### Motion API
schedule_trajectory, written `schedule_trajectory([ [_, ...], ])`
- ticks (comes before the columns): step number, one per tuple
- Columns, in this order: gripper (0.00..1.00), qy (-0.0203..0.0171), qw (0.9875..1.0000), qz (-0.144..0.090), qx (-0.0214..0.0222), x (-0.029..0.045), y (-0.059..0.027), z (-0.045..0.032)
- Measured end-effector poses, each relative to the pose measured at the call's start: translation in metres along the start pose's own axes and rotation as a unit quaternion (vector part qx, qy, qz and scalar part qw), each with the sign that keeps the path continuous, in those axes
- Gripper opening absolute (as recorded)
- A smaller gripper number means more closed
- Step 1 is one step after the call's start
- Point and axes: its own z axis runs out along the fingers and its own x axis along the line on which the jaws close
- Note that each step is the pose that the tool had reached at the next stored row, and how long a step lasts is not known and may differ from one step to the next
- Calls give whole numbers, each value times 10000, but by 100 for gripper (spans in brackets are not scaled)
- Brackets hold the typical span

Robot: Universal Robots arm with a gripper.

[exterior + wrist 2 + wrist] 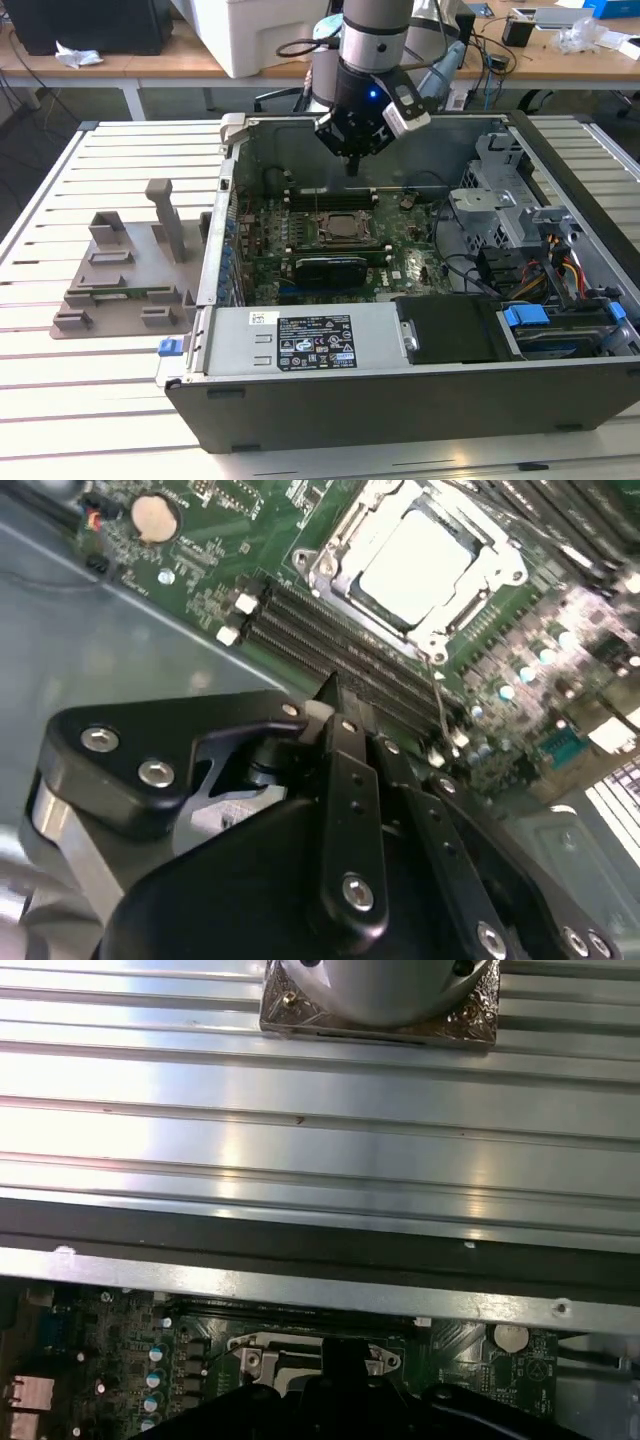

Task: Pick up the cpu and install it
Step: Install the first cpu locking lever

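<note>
The cpu (420,555) is a flat square chip with a silvery top, lying in the metal frame of the socket (345,228) in the middle of the green motherboard. My gripper (352,168) hangs above the board, just behind the socket and over the memory slots, touching nothing. Its black fingers meet in one narrow tip (328,695), shut with nothing between them. In the first wrist view the gripper (345,1360) covers part of the socket frame (262,1352).
The open computer case (230,200) lies on a slatted metal table. A black card with a fan (330,268) sits in front of the socket. Drive cage and cables (510,210) fill the exterior view's right. A grey parts fixture (125,280) stands outside the case.
</note>
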Motion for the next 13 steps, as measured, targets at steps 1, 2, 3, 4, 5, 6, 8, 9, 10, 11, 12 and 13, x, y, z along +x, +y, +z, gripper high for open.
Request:
schedule_trajectory([
  [1,11,0,10000,0,2,0,1,-14],
  [2,11,-1,10000,2,1,12,2,-13],
  [3,11,0,10000,0,2,24,3,-13],
  [4,11,0,10000,0,2,43,5,-12],
  [5,11,-1,10000,1,4,101,10,-8],
  [6,11,-6,10000,-1,4,170,15,-4],
  [8,11,-10,10000,-1,4,242,21,0],
  [9,11,-14,10000,0,5,301,25,2],
  [10,11,-17,10000,-1,5,329,27,3],
  [11,11,-28,10000,-1,6,390,32,5],
  [12,11,-40,10000,-3,7,479,39,9],
  [13,11,-51,10000,-3,8,594,47,16],
])
